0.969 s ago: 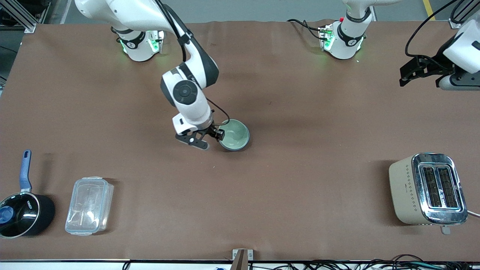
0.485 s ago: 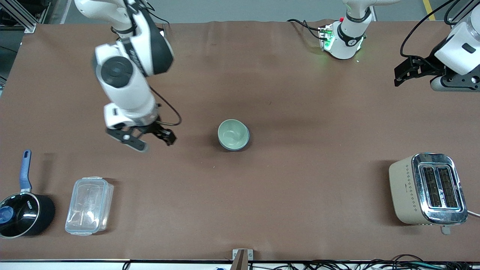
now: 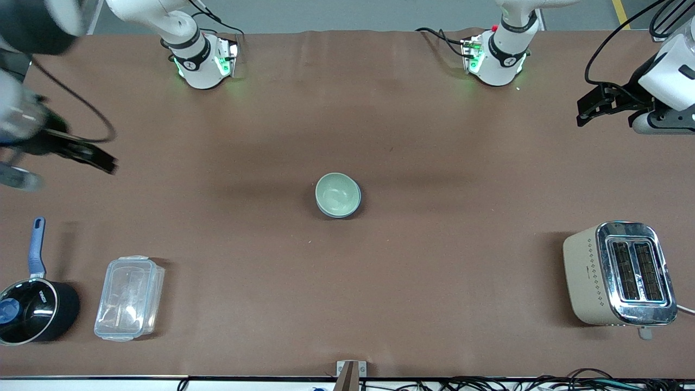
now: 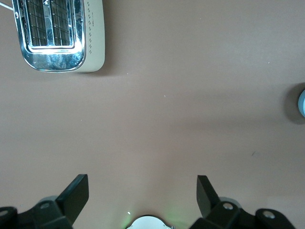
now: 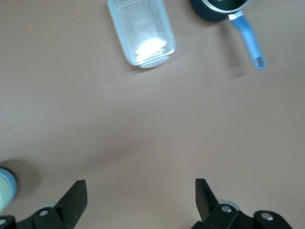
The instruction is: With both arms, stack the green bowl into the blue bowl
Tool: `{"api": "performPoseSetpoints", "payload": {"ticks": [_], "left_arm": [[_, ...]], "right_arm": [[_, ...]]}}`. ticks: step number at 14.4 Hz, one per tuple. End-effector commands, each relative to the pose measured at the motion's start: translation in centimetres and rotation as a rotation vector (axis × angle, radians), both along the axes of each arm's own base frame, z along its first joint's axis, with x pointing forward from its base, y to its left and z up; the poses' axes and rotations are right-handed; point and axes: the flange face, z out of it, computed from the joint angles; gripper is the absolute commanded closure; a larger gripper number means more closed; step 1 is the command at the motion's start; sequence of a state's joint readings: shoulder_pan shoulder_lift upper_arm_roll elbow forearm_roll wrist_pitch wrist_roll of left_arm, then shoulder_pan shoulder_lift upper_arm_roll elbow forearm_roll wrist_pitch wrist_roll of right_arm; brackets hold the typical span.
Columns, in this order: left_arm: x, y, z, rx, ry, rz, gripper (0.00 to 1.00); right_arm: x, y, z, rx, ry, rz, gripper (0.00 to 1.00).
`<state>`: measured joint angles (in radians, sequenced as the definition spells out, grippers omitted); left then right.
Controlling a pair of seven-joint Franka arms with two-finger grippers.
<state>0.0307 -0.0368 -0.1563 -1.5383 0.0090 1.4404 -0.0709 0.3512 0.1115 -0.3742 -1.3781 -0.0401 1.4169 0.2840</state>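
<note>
The pale green bowl point(image 3: 336, 193) sits nested inside the blue bowl point(image 3: 347, 213) at the middle of the table; only a thin darker blue edge shows under it. My right gripper point(image 3: 73, 174) is open and empty, up over the right arm's end of the table. In the right wrist view its fingers point(image 5: 76, 195) stand wide apart over bare table, with the stacked bowls point(image 5: 5, 188) at the frame edge. My left gripper point(image 3: 589, 108) is open and empty over the left arm's end of the table. The left wrist view point(image 4: 143, 195) shows the same.
A cream and chrome toaster point(image 3: 619, 274) stands near the front camera at the left arm's end. A clear plastic container point(image 3: 129, 297) and a black saucepan with a blue handle point(image 3: 32, 304) stand near the front camera at the right arm's end.
My right gripper has let go of the green bowl's rim and swung away toward the right arm's end of the table. The bowls have stayed put. The left arm has barely moved.
</note>
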Motion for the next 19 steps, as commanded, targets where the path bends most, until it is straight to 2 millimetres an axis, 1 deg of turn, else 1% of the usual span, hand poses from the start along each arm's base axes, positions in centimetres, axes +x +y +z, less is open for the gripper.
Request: {"api": "performPoseSetpoints", "payload": {"ticks": [1, 2, 3, 4, 5, 6, 8, 10, 14, 17, 18, 19], "left_arm": [[0.1, 0.1, 1.0, -0.008, -0.025, -0.006, 0.00], [0.3, 0.1, 1.4, -0.009, -0.034, -0.007, 0.00], [0.3, 0.1, 1.4, -0.009, -0.034, -0.007, 0.00], [0.3, 0.1, 1.4, -0.008, -0.034, -0.007, 0.00], [0.3, 0.2, 1.4, -0.006, -0.034, -0.007, 0.00], [0.3, 0.2, 1.4, -0.004, -0.035, -0.005, 0.00], [0.3, -0.1, 1.5, -0.003, -0.036, -0.010, 0.00], [0.3, 0.0, 1.5, -0.004, -0.036, -0.010, 0.00], [0.3, 0.0, 1.4, -0.005, -0.035, -0.010, 0.00], [0.3, 0.0, 1.5, -0.005, -0.036, -0.011, 0.00], [0.2, 0.0, 1.7, -0.005, -0.039, -0.011, 0.00], [0.2, 0.0, 1.7, -0.005, -0.041, -0.013, 0.00]], "right_arm": [[-1.2, -6.7, 3.3, 0.047, -0.022, 0.042, 0.00], [-1.6, -8.7, 3.6, 0.078, -0.032, 0.052, 0.00], [-2.2, -9.3, 4.4, 0.092, -0.051, 0.060, 0.00], [-2.8, -9.3, 5.4, 0.097, -0.075, 0.067, 0.00], [-2.8, -9.2, 5.3, 0.102, -0.073, 0.071, 0.00], [-2.9, -8.6, 5.1, 0.103, -0.059, 0.085, 0.00], [-3.2, -7.0, 4.0, 0.102, -0.044, 0.108, 0.00], [-2.8, -6.0, 2.2, 0.104, -0.033, 0.127, 0.00], [-2.9, -6.0, 1.8, 0.106, -0.027, 0.127, 0.00], [-2.8, -5.7, 2.3, 0.102, -0.037, 0.132, 0.00], [-2.8, -5.5, 2.4, 0.101, -0.035, 0.138, 0.00], [-2.8, -4.6, 2.4, 0.102, -0.030, 0.154, 0.00]]}}
